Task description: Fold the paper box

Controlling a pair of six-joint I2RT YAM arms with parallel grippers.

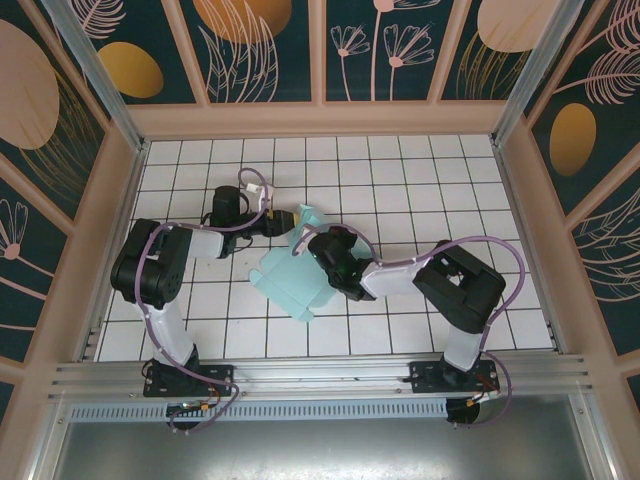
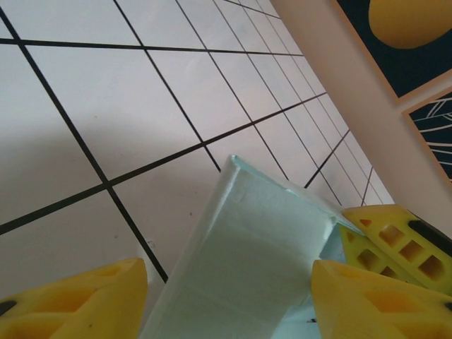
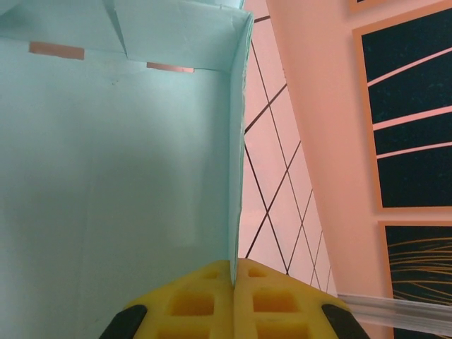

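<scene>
**One corner raised, the rest of the box yet to fold**

Halfway is my estimate for the paper box (image 1: 290,280), which sits near the middle of the white tiled worktop (image 1: 450,180), a little toward the near edge. Part of it is stood up and part lies flat. The right gripper (image 3: 233,272) has its jaws clenched on the edge of an upright wall, where two mint-blue walls meet at a corner. The left gripper (image 2: 227,268) has its jaws released and set astride a raised panel on the box's far side, with a gap showing at one jaw. The step in hand looks like erecting and holding the side walls. Next, the left jaws would need to close on that panel and fold it inward while the right grip steadies the corner so the thin card does not spring back.
</scene>
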